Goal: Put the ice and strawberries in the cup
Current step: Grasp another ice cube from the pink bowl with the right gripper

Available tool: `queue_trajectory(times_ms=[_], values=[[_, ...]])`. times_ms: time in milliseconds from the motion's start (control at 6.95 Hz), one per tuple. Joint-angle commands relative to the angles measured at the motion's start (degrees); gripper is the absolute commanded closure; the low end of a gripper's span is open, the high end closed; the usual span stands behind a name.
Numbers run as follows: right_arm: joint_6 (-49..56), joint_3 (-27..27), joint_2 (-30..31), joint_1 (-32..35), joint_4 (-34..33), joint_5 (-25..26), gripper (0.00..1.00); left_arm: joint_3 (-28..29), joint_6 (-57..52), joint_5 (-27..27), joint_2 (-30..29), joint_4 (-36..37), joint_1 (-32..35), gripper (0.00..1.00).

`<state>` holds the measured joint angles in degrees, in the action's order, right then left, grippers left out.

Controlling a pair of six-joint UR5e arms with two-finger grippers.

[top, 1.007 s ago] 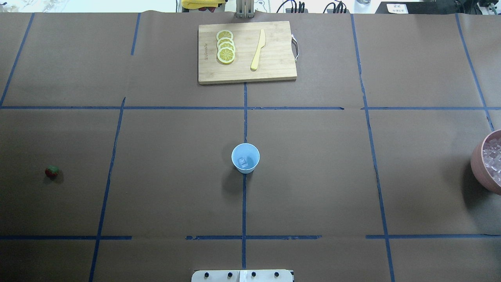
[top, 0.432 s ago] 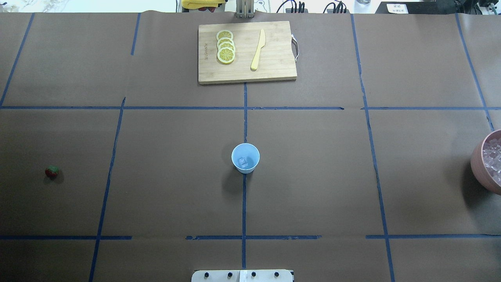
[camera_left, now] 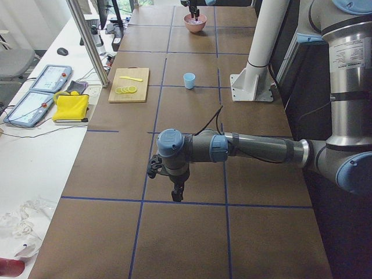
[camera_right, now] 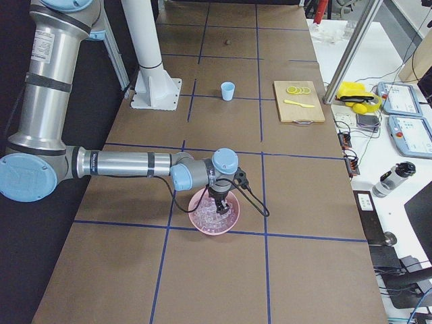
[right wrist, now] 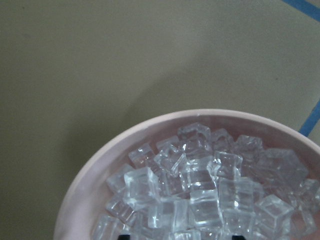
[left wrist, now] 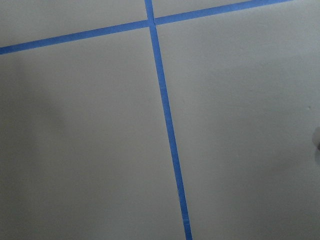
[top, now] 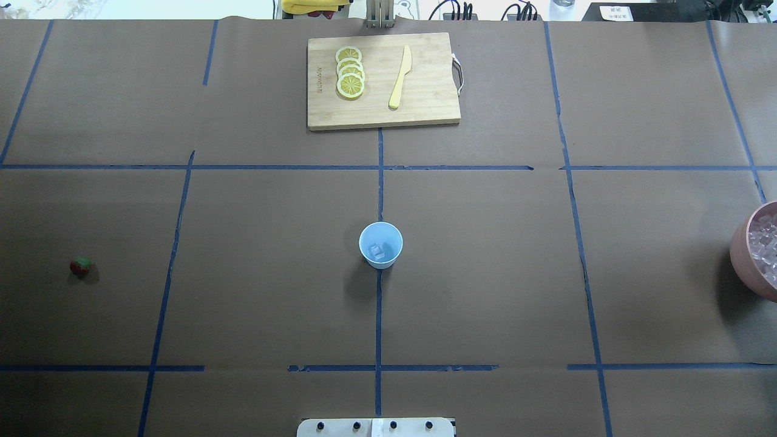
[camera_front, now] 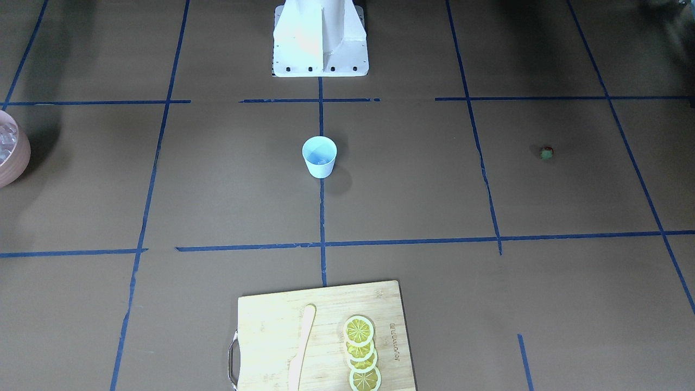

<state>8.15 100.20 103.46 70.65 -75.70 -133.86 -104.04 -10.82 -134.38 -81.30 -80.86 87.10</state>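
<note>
The pale blue cup (top: 380,244) stands at the table's middle, with one clear ice cube (top: 377,250) inside; it also shows in the front view (camera_front: 319,156). The strawberry (top: 81,266) lies alone far to the left. More ice (right wrist: 195,190) fills the pink bowl (camera_right: 214,211) at the far right. My right gripper (camera_right: 219,201) hangs just over that ice; in the right wrist view its dark fingertips (right wrist: 125,236) show apart at the bottom edge. My left gripper (camera_left: 176,193) points down over bare table far from the strawberry; I cannot tell its state.
A wooden cutting board (top: 425,109) with lemon slices (top: 350,71) and a yellow knife (top: 400,76) lies at the table's far side. The robot's base (camera_front: 320,41) stands on the near side of the cup. Blue tape lines cross the brown table cover.
</note>
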Motion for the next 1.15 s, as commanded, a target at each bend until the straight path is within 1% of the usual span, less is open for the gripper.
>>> queue_trajectory(times_ms=[0,576,1007], values=[[-0.06,-0.18,-0.01,-0.78,-0.07,0.27,0.28,0.15,0.01,0.0,0.0,-0.09,0.0,0.0],[0.38,-0.27,0.6,-0.87,-0.15,0.53,0.29,0.16,0.01,0.0,0.0,-0.09,0.0,0.0],[0.46,-0.35,0.78,-0.87,-0.24,1.32,0.34,0.16,0.01,0.0,0.0,-0.09,0.0,0.0]])
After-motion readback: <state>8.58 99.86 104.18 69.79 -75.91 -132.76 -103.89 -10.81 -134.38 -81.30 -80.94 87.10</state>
